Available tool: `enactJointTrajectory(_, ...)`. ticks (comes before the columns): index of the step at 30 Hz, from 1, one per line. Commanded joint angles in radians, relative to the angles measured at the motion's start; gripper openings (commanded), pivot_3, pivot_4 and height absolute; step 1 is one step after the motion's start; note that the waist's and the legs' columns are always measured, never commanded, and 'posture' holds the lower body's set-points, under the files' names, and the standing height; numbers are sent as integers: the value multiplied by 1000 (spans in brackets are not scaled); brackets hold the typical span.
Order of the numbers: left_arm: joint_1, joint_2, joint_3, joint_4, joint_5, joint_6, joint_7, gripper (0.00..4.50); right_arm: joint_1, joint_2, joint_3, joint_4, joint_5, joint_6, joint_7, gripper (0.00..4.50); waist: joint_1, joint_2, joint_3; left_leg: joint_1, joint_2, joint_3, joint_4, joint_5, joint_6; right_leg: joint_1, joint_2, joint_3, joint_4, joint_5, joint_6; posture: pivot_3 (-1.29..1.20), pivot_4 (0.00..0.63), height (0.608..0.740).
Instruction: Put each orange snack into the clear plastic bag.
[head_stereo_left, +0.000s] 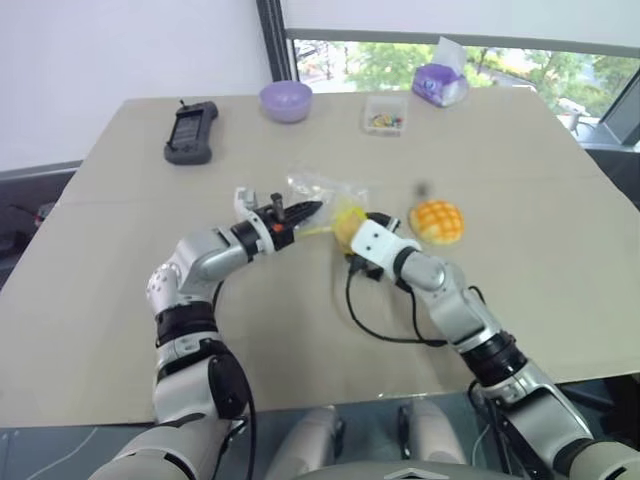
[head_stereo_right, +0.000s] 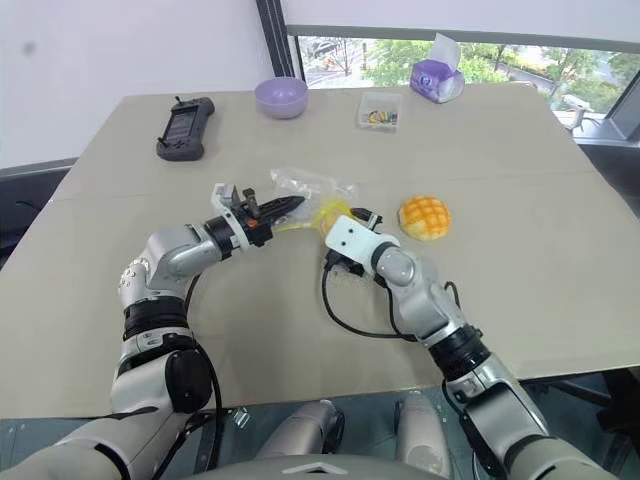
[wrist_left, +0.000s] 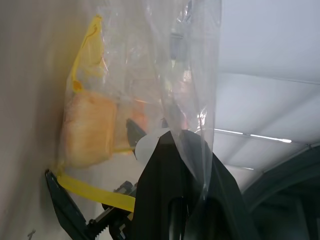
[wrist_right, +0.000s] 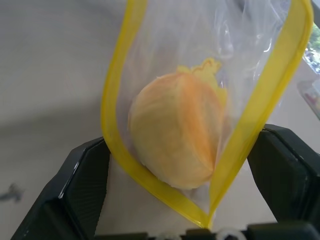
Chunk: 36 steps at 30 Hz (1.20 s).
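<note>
Beige table (head_stereo_left: 120, 300) below a window (head_stereo_left: 460, 60); left claw (head_stereo_left: 300, 211) pinching clear plastic bag (head_stereo_left: 325, 190), right claw (wrist_right: 185, 165) spread.

Glossy crinkly plastic bag (wrist_right: 250, 60); matt tabletop (head_stereo_left: 120, 300).

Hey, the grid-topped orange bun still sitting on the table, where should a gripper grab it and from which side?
Probably across the rounded sides of the grid-topped bun, coming from above with fingers straddling its widest part. It sits dome-up and flat on the table, apart from the clear plastic bag, with bare table around it. The right gripper is nearest and open, but its fingers currently flank the bag's yellow mouth.
</note>
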Motion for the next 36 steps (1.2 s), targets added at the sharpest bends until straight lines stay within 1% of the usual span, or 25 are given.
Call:
enactJointTrajectory(1, 12, -9, 4, -49, -26, -13, 8, 103, 21, -1, 17, 46, -20, 39, -14, 4500, 5, 0, 0, 0, 0, 0, 0, 0, 0, 0, 0, 0, 0, 0, 0, 0, 150, 740)
enactJointTrajectory(4, 27, -10, 8, -60, -26, -29, 11, 103, 27, 13, 15, 46, -11, 45, -22, 4500, 8, 0, 0, 1, 0, 1, 0, 0, 0, 0, 1, 1, 0, 0, 0, 0, 150, 740)
enactJointTrajectory(9, 44, -9, 9, -68, -26, -47, 9, 103, 28, 108, -59, 35, 84, 91, -48, 4500, 9, 0, 0, 1, 2, 1, -1, 0, 0, 0, 2, 1, 0, 0, 0, 0, 150, 740)
enactJointTrajectory(14, 51, -14, 12, -78, -26, -56, 7, 103, -6, 64, -50, 180, 17, 11, -160, 4500, 10, 0, 0, 2, 2, 4, -2, 0, 0, -2, 2, 1, 0, 0, 0, 0, 150, 740)
enactJointTrajectory(17, 57, -18, 14, -85, -26, -59, 9, 0, -22, 32, -45, 221, 5, -35, -194, 3631, 19, 0, 0, 2, 2, 4, -2, 0, 0, -1, 2, 1, 0, 1, 0, 0, 150, 740)
enactJointTrajectory(18, 63, -18, 17, -91, -26, -61, 10, 0, -28, 14, -39, 230, -7, -50, -204, 3195, 21, 0, 0, 2, 2, 3, -2, 0, 0, -1, 2, 1, -1, 1, 0, 0, 150, 740)
enactJointTrajectory(19, 72, -16, 20, -95, -26, -64, 10, 0, -35, -6, -29, 235, -24, -65, -210, 2602, 23, 0, 0, 1, 2, 3, -2, 0, 0, -1, 2, 1, -1, 1, 0, 0, 150, 740)
enactJointTrajectory(20, 80, -14, 22, -99, -26, -66, 10, 0, -40, -22, -24, 237, -36, -76, -214, 2385, 24, 0, 0, 1, 1, 3, -2, 0, 0, -1, 2, 1, -1, 1, 0, 0, 150, 740)
enactJointTrajectory(22, 96, -9, 22, -103, -26, -67, 1, 0, -49, -50, -13, 229, -52, -92, -213, 1575, 24, 0, 0, 1, 1, 3, -2, 0, 0, -1, 2, 1, -2, 1, 0, 0, 150, 740)
enactJointTrajectory(23, 108, -1, 16, -103, -26, -66, -4, 0, -54, -64, -11, 220, -59, -97, -213, 1279, 21, 0, 0, 1, 1, 4, -2, 0, 0, -2, 2, 1, -2, 1, 0, 0, 150, 740)
enactJointTrajectory(24, 121, 10, 7, -101, -26, -63, -13, 0, -61, -80, -7, 210, -70, -101, -209, 803, 20, 0, 0, 0, 1, 4, -3, 0, 0, -3, 2, 1, -2, 1, 0, 0, 150, 740)
enactJointTrajectory(26, 152, 48, -28, -100, -14, -42, -51, 0, -76, -116, -2, 183, -96, -106, -192, 269, 16, 0, 0, 0, 1, 4, -5, 0, 0, -4, 2, 1, -2, 1, 0, 0, 150, 740)
enactJointTrajectory(28, 173, 81, -60, -107, 29, -17, -114, 0, -94, -157, 8, 157, -121, -116, -169, 18, 12, 0, 0, 0, 2, 5, -7, 0, 0, -5, 2, 2, -2, 1, 0, 0, 150, 740)
enactJointTrajectory(29, 188, 112, -91, -138, 105, -4, -194, 0, -103, -178, 11, 141, -129, -117, -149, 18, 10, 0, 0, -1, 1, 6, -7, 0, 0, -6, 2, 3, -2, 1, 0, 0, 150, 740)
enactJointTrajectory(31, 238, 194, -199, -292, 353, -60, -459, 0, -119, -227, 18, 100, -142, -121, -90, 18, 6, 0, 1, -1, 1, 8, -10, 0, 0, -8, 3, 5, -3, 1, 0, 0, 150, 740)
enactJointTrajectory(32, 268, 249, -276, -382, 505, -143, -601, 0, -126, -251, 19, 79, -140, -115, -43, 18, 4, 1, 1, -2, 2, 9, -11, 0, 0, -10, 4, 5, -4, 1, 0, 0, 150, 740)
enactJointTrajectory(33, 296, 298, -356, -463, 668, -273, -736, 0, -131, -272, 19, 61, -130, -111, 8, 18, 2, 1, 1, -2, 3, 9, -13, 0, 0, -11, 4, 6, -5, 1, 0, 0, 150, 740)
enactJointTrajectory(35, 332, 384, -494, -548, 961, -525, -919, 0, -147, -291, 4, 40, -99, -94, 77, 18, 2, 3, 3, -3, 5, 11, -16, 0, 0, -11, 5, 6, -8, 1, 0, 0, 150, 740)
enactJointTrajectory(36, 340, 413, -535, -568, 1062, -614, -980, 0, -157, -297, 1, 35, -89, -86, 110, 18, 3, 5, 4, -3, 7, 11, -17, 0, 0, -11, 6, 6, -11, 2, -2, 0, 150, 740)
